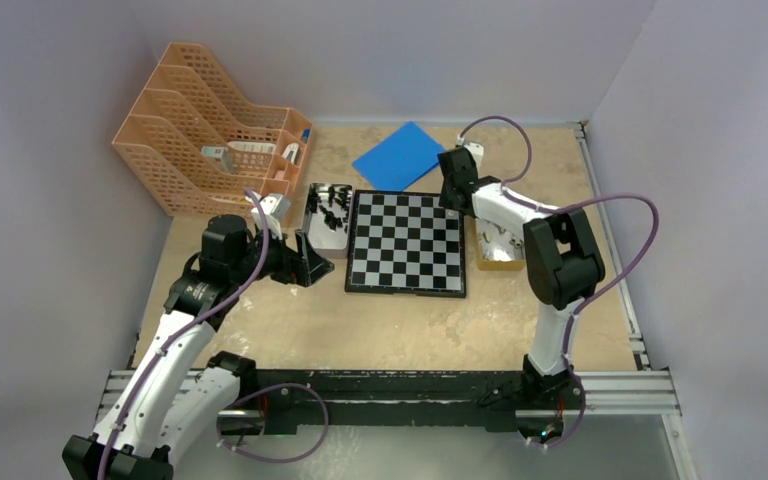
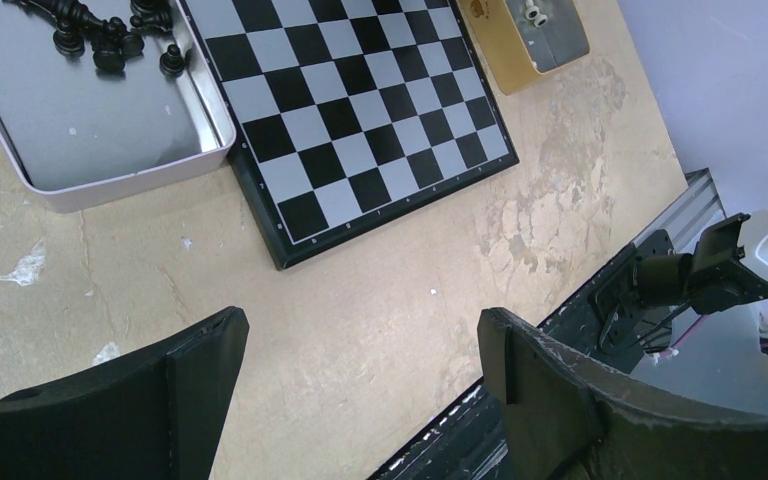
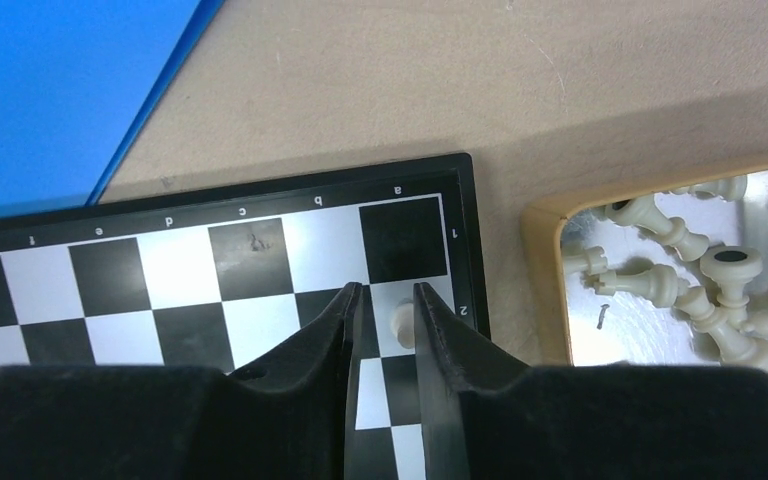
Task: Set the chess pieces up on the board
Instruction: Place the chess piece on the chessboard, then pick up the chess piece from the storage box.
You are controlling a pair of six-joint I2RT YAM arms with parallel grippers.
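Note:
The board (image 1: 406, 243) lies in the middle of the table; it also shows in the left wrist view (image 2: 350, 110) and the right wrist view (image 3: 210, 280). Black chess pieces (image 2: 110, 40) lie in a silver tin (image 1: 312, 222) left of it. Cream-white pieces (image 3: 700, 270) lie in a tan tray (image 3: 540, 290) right of it. My right gripper (image 3: 388, 292) hangs over the board's far right corner, jaws a narrow gap apart. One white piece (image 3: 400, 325) sits on a white square in that gap, against the right finger. My left gripper (image 2: 360, 330) is wide open and empty over bare table near the board's front left corner.
A blue square sheet (image 1: 397, 155) lies behind the board. An orange file rack (image 1: 210, 130) stands at the back left. The black rail (image 1: 390, 385) runs along the table's near edge. Grey walls close in the sides.

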